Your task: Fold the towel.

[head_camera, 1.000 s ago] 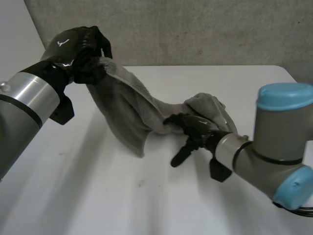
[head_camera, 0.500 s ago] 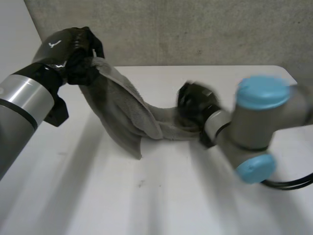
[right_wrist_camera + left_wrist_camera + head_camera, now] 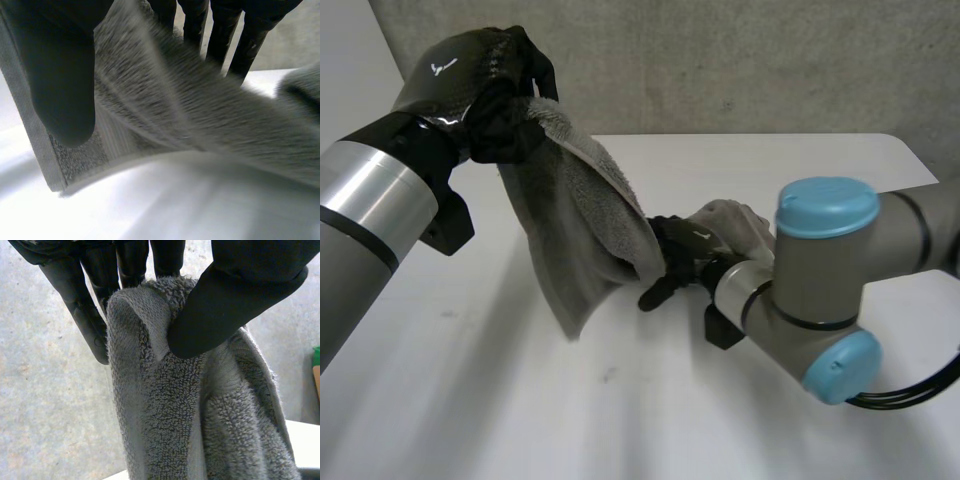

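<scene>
The grey towel (image 3: 582, 215) hangs stretched between both arms. Its long axis runs from high at 10 o'clock down to 4 o'clock, and a loose corner droops toward 6 o'clock over the white tabletop (image 3: 520, 400). The left robot hand (image 3: 485, 85) pinches the raised end between thumb and fingers. The right robot hand (image 3: 685, 258) clamps the lower end the same way. A grey wall (image 3: 720, 60) stands at 12 o'clock.

towel (image 3: 585, 225) hangs centrally; table (image 3: 520, 400) open — near side
</scene>
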Controlling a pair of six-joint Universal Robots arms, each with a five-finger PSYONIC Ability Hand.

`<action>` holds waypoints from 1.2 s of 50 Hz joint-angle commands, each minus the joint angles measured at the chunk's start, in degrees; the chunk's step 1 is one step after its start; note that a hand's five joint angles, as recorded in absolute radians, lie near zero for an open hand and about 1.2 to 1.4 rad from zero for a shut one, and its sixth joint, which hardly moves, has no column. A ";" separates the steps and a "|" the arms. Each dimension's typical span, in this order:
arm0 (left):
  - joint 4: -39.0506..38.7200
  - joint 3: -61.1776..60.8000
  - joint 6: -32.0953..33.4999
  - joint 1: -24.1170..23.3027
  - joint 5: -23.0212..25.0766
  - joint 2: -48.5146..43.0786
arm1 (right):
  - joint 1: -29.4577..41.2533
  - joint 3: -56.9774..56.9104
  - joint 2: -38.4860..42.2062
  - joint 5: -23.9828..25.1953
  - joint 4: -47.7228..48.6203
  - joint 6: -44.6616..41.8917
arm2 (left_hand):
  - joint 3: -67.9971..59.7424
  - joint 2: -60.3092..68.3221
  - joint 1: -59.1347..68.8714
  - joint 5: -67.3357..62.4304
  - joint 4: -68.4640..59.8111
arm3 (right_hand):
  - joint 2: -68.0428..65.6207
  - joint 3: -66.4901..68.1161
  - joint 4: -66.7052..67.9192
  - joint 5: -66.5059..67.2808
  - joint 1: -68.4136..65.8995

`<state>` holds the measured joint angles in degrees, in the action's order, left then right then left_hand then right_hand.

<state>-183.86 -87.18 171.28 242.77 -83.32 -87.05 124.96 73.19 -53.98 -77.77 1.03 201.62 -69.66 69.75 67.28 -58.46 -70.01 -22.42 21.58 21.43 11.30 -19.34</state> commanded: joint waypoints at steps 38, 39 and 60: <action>-2.64 -8.62 -0.51 9.83 0.53 -5.06 | -5.17 -30.13 7.49 -3.80 -38.82 -61.87 | -10.34 10.25 12.72 -11.54 -9.99 | -32.41 33.26 33.40 33.53 -35.49; -2.64 -8.97 -0.34 10.27 0.53 -5.76 | -4.38 -29.60 9.67 -4.32 -37.17 -63.00 | -10.34 10.25 12.72 -11.54 -9.99 | -2.60 3.44 3.59 3.72 -5.68; -8.44 -8.35 6.43 16.51 0.44 -11.30 | -13.15 -0.72 -19.21 -4.25 -19.32 -43.06 | -10.34 10.25 12.72 -11.54 -9.99 | 12.42 -11.58 -11.43 -11.30 9.34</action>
<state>-190.68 -95.54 175.72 257.60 -82.92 -97.42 116.70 59.41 -62.57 -85.55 -22.93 154.25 -69.66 69.75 67.28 -58.81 -70.01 -12.71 11.95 12.94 3.39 -11.60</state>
